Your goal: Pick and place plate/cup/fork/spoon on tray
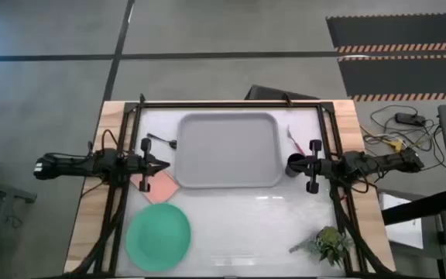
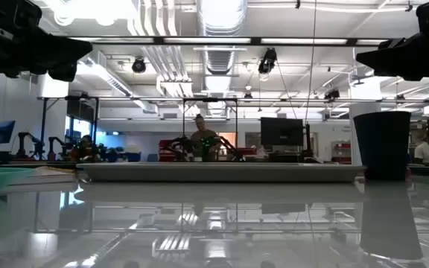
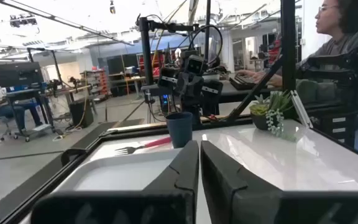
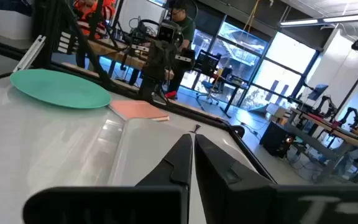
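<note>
On a white desk (image 1: 238, 217), nearest the front edge, a mint-green plate (image 1: 158, 235) lies at the left and a small plant (image 1: 330, 246) at the right, with a pink pad (image 1: 159, 186) just behind the plate. Farther back, the left gripper (image 1: 163, 164) and right gripper (image 1: 297, 164) hover with fingers pressed together, empty, at either side of the grey tray (image 1: 228, 150), and the black cup (image 1: 294, 165) stands just off the tray's right edge under the right gripper. Farthest, the dark spoon (image 1: 162, 141) lies left of the tray and the pink-handled fork (image 1: 293, 139) right of it.
</note>
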